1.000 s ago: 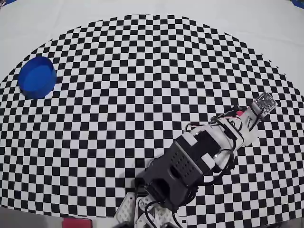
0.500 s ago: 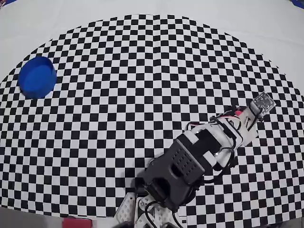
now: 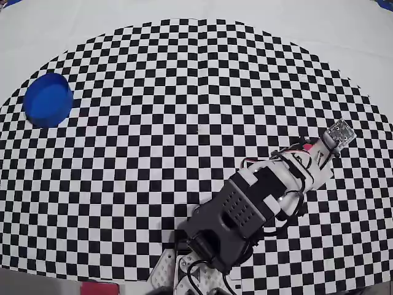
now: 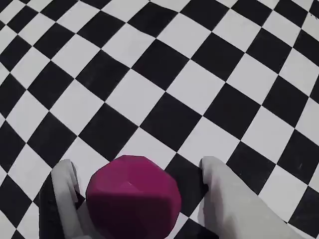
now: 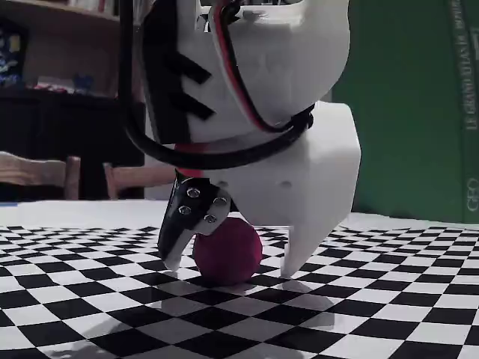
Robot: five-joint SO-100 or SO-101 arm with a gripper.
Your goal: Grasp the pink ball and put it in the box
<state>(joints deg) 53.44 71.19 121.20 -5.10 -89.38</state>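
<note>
Grasping step: the claw (image 5: 232, 265) straddles the pink ball (image 5: 227, 250) low in frame, fingers apart, not gripping; next it should close.

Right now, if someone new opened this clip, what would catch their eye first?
Probably the pink ball sitting on the checkered mat between the gripper fingers, close up in the fixed view; the jaws straddle it with a gap on one side. Next, the blue box, far off at the left edge of the overhead view, well away from the arm.
</note>
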